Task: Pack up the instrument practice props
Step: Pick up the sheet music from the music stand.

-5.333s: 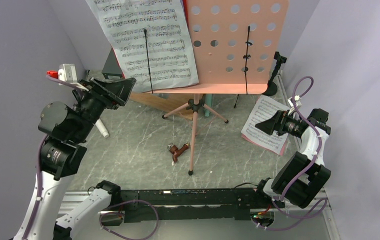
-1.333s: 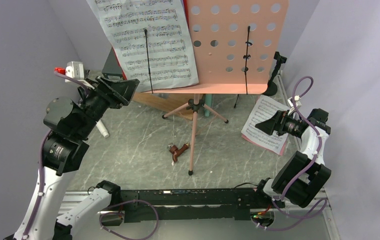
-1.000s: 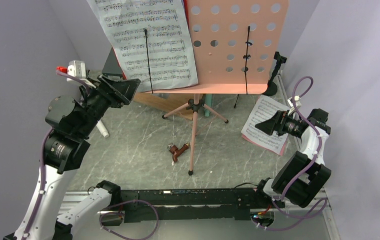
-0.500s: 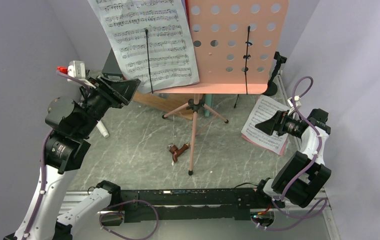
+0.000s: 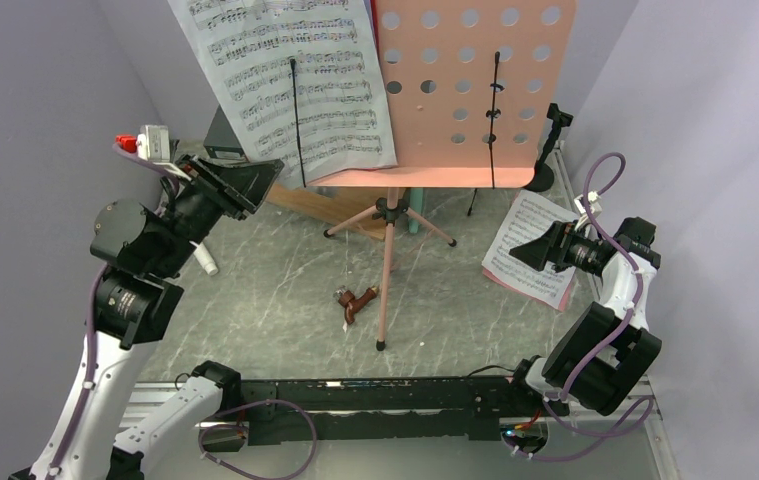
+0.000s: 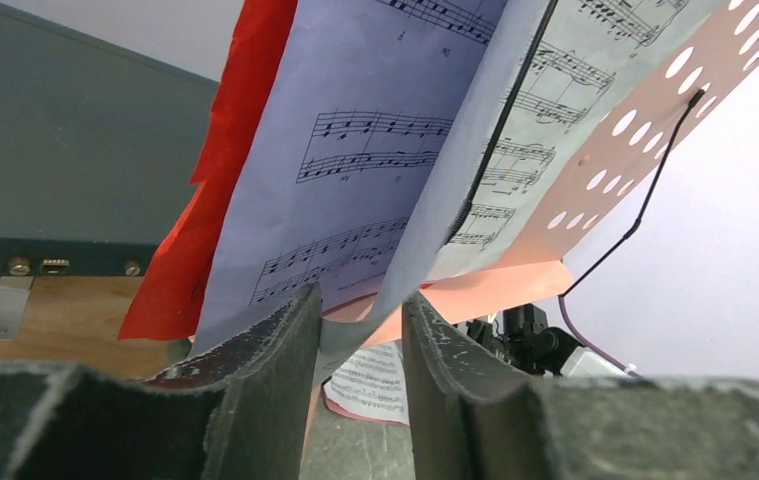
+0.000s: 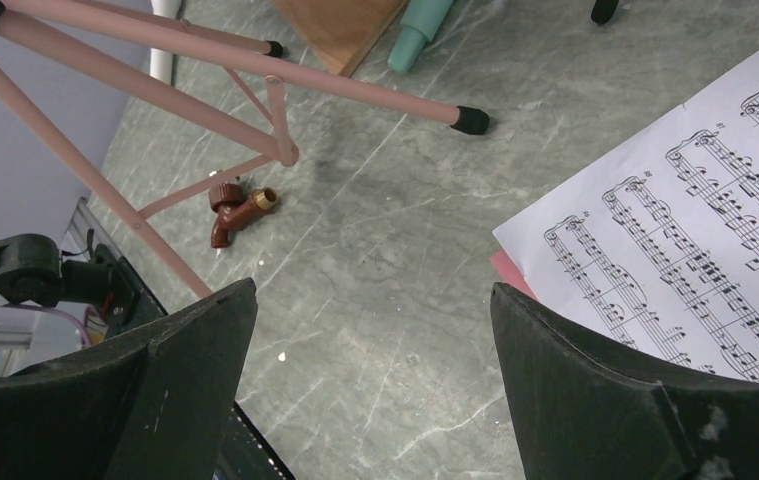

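Sheet-music page (image 5: 290, 85) leans on the pink perforated music desk (image 5: 425, 165) at upper centre, its lower left corner between the fingers of the left claw (image 6: 360, 305); whether they pinch it cannot be told. Right claw (image 7: 372, 290), released wide, hovers at right over loose pages (image 5: 530, 210) on the counter (image 5: 275, 290).
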Controlling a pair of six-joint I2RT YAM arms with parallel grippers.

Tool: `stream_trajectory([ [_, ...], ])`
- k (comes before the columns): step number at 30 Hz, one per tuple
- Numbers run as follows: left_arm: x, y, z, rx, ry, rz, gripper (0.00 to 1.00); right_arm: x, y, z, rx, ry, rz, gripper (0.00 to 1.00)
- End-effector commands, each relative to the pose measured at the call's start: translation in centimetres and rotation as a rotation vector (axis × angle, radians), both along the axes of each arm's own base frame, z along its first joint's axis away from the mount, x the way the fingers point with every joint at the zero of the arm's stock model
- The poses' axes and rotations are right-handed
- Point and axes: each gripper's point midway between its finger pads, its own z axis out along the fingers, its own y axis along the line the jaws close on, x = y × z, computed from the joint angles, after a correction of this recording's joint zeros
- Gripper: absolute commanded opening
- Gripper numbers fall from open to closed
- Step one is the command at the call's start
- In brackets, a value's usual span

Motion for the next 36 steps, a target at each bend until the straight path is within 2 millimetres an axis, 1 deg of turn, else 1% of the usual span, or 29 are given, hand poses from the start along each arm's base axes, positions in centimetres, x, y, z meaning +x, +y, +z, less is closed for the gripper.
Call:
stream_trajectory([
  [1,-1.0,-0.7,1.7,-0.015,-0.07,-0.059,0.37,0.1,0.2,0.5,-0.007,-0.034,0.021,0.9],
  [3,-1.1,-0.8,1.9,-0.012,-0.081,-0.068,0.3,0.1,0.1,0.5,-0.008,-0.035,0.021,0.9],
  [4,-1.1,-0.9,2.0,-0.013,-0.086,-0.072,0.28,0.1,0.2,0.5,-0.008,-0.034,0.021,0.9],
  [6,-1.1,-1.0,2.1,-0.008,-0.095,-0.077,0.27,0.1,0.2,0.5,-0.008,-0.035,0.021,0.9],
  [7,-1.1,-1.1,2.2,-0.005,-0.1,-0.082,0.27,0.1,0.2,0.5,-0.008,-0.035,0.021,0.89],
  [10,-1.1,-1.2,2.4,0.008,-0.113,-0.089,0.34,0.1,0.1,0.5,-0.009,-0.036,0.022,0.89],
  [15,-0.6,-1.0,2.7,0.041,-0.114,-0.065,0.55,0.1,0.2,0.5,-0.008,-0.035,0.021,0.9],
  [18,-0.3,-0.9,3.0,0.061,-0.12,-0.047,0.59,0.1,0.2,0.5,-0.008,-0.034,0.021,0.9],
  [24,0.0,-0.7,3.7,0.098,-0.143,-0.026,0.58,0.1,0.1,0.4,-0.008,-0.032,0.021,0.9],
  [30,-0.2,-0.3,5.2,0.125,-0.183,-0.007,0.54,0.1,0.1,0.4,-0.007,-0.031,0.022,0.9],
  [36,0.0,-0.3,5.7,0.139,-0.189,0.0,0.52,0.1,0.1,0.4,-0.008,-0.031,0.021,0.9],
])
